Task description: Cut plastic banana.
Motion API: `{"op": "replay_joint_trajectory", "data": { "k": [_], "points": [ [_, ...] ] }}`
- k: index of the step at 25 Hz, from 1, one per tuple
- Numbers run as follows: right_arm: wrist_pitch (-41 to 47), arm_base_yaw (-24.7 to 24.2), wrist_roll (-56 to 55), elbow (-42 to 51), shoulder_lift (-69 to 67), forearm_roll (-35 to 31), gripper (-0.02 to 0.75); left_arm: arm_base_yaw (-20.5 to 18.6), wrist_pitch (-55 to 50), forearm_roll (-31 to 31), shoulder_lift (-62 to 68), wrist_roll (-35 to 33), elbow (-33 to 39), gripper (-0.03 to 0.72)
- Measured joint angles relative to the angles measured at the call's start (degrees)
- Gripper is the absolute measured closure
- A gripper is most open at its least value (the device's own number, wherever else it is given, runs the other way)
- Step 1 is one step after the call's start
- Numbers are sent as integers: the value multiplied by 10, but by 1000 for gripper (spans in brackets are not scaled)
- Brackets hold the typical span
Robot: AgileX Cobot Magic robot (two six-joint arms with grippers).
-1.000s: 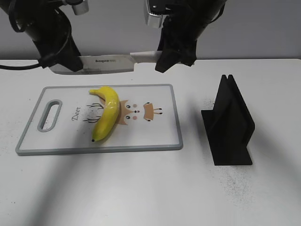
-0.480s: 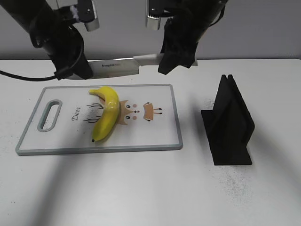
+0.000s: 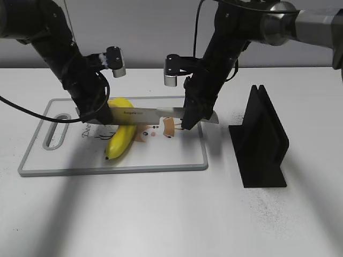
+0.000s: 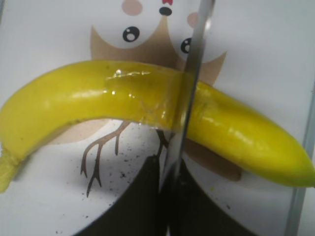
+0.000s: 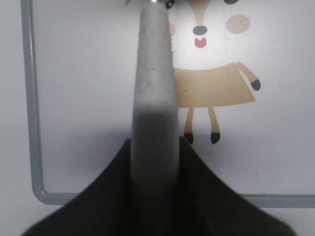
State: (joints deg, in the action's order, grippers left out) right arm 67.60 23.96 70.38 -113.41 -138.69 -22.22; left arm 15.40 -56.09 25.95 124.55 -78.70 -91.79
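The plastic banana (image 3: 119,140) lies on the white cutting board (image 3: 187,156), bright yellow and curved. A kitchen knife (image 3: 146,113) lies level across the banana's upper half. My left gripper (image 3: 99,114) is shut on the blade's tip end. My right gripper (image 3: 191,115) is shut on the grey handle. In the left wrist view the blade (image 4: 190,88) crosses the banana (image 4: 88,98) near its middle, edge down, with the gripper (image 4: 168,169) closed on it. In the right wrist view the gripper (image 5: 153,145) clamps the handle (image 5: 153,73) above the board (image 5: 74,98).
A black knife stand (image 3: 262,140) stands on the table to the right of the board. The board has a grey rim, a handle slot (image 3: 56,130) at its left end and printed cartoon deer. The table is white.
Both arms have come down and forward with the knife. It was held high behind the board and now lies across the banana.
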Motion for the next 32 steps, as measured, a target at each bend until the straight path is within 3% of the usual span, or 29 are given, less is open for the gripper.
{"op": "replay_joint_trajectory", "data": {
  "k": [9, 27, 29, 32],
  "points": [
    [-1, 3, -6, 2, 28, 3, 576, 0, 3, -8, -15, 0, 4, 681],
    [26, 8, -3, -33, 168, 0, 577, 1, -55, -26, -206, 8, 8, 694],
    [26, 8, -3, -33, 168, 0, 577, 1, -53, -26, -206, 9, 8, 677],
    [26, 8, -3, -33, 168, 11, 579, -1, -46, -29, -206, 13, 8, 589]
  ]
}}
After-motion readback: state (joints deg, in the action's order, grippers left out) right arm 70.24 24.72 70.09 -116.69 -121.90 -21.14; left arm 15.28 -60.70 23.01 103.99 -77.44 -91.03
